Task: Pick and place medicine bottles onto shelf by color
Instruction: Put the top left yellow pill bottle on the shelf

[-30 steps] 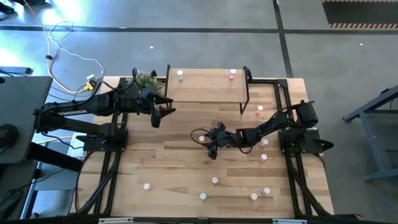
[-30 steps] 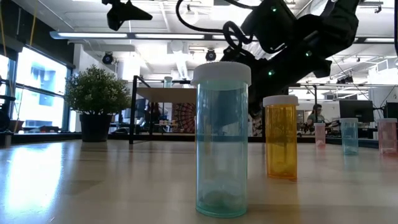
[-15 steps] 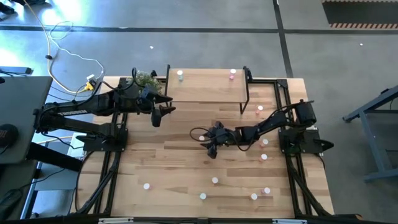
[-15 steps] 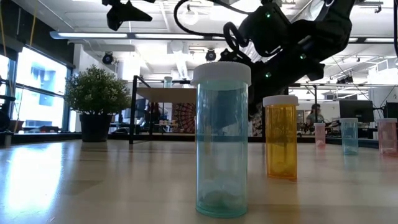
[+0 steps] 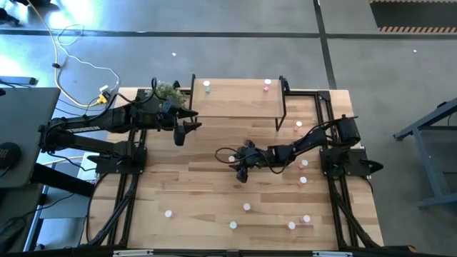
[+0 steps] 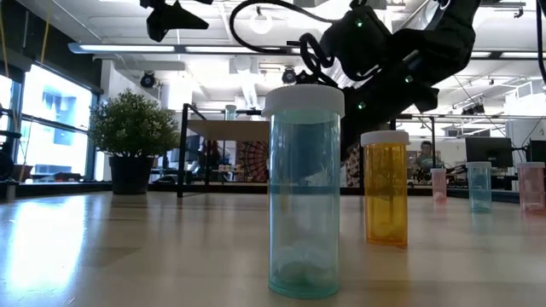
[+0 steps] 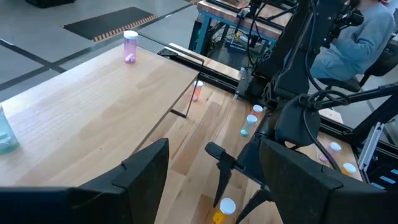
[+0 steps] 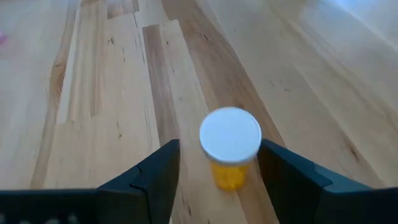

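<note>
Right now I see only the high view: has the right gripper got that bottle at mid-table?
Observer: Not clamped. In the right wrist view the bottle stands upright between the fingers of the right gripper, with a gap showing on one side.
Operator: What colour is it?
Observer: Orange, with a white cap.
Operator: Is the left gripper carrying anything?
Observer: No. The left gripper hangs near the shelf's left corner, and its wrist view shows the fingers wide apart with nothing between them.
</note>
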